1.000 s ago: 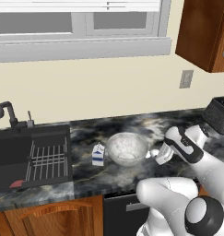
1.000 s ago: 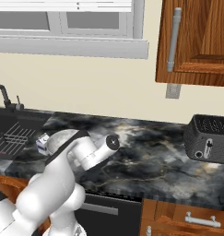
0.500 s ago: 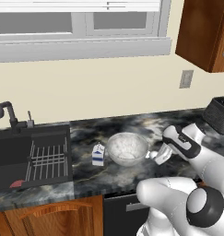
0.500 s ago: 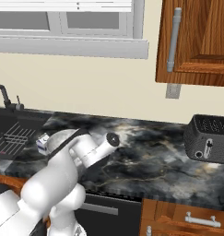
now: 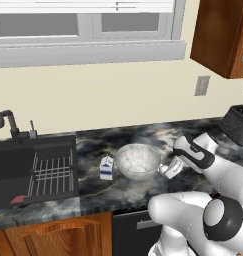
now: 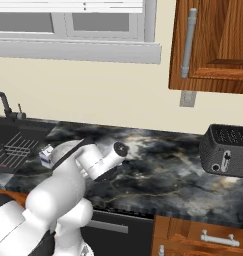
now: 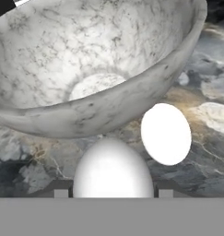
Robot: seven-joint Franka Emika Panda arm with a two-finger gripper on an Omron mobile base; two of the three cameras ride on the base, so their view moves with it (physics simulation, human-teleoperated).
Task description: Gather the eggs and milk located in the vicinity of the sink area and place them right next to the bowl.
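When reading the left base view, locate the bowl [image 5: 138, 161] on the surface [image 5: 103, 194], with the milk [image 5: 107, 167] just beside it at 9 o'clock and clear of the sink area [image 5: 33, 170]; treat the milk as already placed. Find the tool [image 5: 170, 170] at 3 o'clock of the bowl, close to the rim, carried low by an arm [image 5: 218, 175] bent at the elbow and reaching across the surface.

In the right base view, confirm the same folded, low pose.

In the hand view, see the tool clenched on the first egg [image 7: 113, 168], with fingertips [image 7: 61, 193] at both sides, just below the bowl wall at 12 o'clock. Find the second egg [image 7: 166, 133] at 1 o'clock, lying beside the bowl. Read the low hold as preparation for a short set-down, limiting roll.
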